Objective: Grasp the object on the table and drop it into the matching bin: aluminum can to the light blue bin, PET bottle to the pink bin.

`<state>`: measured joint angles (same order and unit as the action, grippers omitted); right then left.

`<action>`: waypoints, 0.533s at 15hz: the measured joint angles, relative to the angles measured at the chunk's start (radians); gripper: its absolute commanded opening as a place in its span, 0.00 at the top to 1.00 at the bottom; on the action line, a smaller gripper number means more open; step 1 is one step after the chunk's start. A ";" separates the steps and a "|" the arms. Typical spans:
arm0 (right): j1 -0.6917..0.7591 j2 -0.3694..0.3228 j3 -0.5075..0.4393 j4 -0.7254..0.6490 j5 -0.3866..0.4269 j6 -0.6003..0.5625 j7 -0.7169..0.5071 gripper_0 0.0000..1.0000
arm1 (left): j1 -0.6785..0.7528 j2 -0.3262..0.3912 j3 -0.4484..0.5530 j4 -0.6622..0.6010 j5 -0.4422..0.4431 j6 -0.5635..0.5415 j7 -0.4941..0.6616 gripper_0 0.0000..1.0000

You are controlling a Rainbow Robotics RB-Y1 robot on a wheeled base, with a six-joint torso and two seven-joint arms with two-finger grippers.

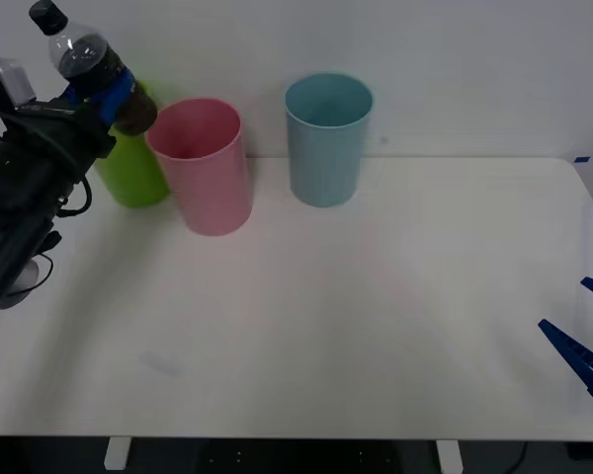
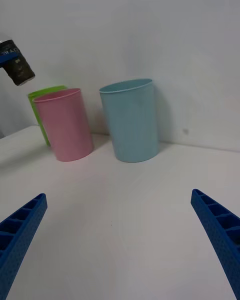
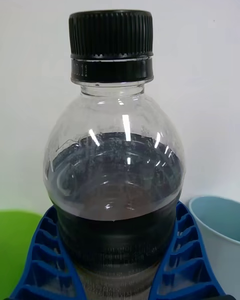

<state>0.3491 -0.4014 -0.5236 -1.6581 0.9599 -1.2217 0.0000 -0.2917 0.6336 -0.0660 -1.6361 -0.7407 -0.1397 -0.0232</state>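
Clamped between my left fingers (image 3: 117, 275) sits the PET bottle (image 3: 115, 180), its ribbed blue pads pressed against both sides of the lower body where the dark liquid fills it. Its black cap (image 3: 110, 32) points up and away from my wrist, with the clear shoulder just below it.

Largest of all around me is the white desk (image 1: 336, 326), spread wide beneath both arms. My left fingers hold the bottle raised well above it, tilted, near the far left corner. Below and just beyond the bottle stands the lime green bin (image 1: 130, 173). Just beside that, toward my right arm, stands the pink bin (image 1: 203, 168), its open mouth near the bottle's base but not under it. Past the pink one, a small gap away, stands the light blue bin (image 1: 326, 138), upright like the others.

My right fingers (image 2: 120, 240) are spread wide apart and hold nothing; they are held level, well above the right side of the desk, well apart from the three bins ahead of them.
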 measured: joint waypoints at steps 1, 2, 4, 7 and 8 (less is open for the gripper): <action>0.000 0.000 0.000 0.000 0.000 0.000 0.000 0.00 | -0.033 0.000 -0.022 0.029 -0.006 0.000 0.000 1.00; 0.000 0.000 0.000 0.000 0.000 0.000 0.000 0.00 | -0.067 0.000 -0.045 0.061 -0.011 0.000 -0.002 1.00; 0.000 0.000 0.000 0.000 0.000 0.000 0.000 0.00 | -0.140 0.000 -0.091 0.130 -0.021 0.000 -0.004 1.00; 0.000 0.000 0.000 0.000 0.000 0.000 0.000 0.00 | -0.244 0.000 -0.163 0.241 -0.031 0.000 -0.006 1.00; 0.000 0.000 0.000 0.000 0.000 0.000 0.000 0.00 | -0.275 0.000 -0.184 0.273 -0.033 0.000 -0.006 1.00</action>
<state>0.3491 -0.4014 -0.5236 -1.6581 0.9599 -1.2217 0.0000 -0.5668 0.6336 -0.2504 -1.3628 -0.7738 -0.1394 -0.0296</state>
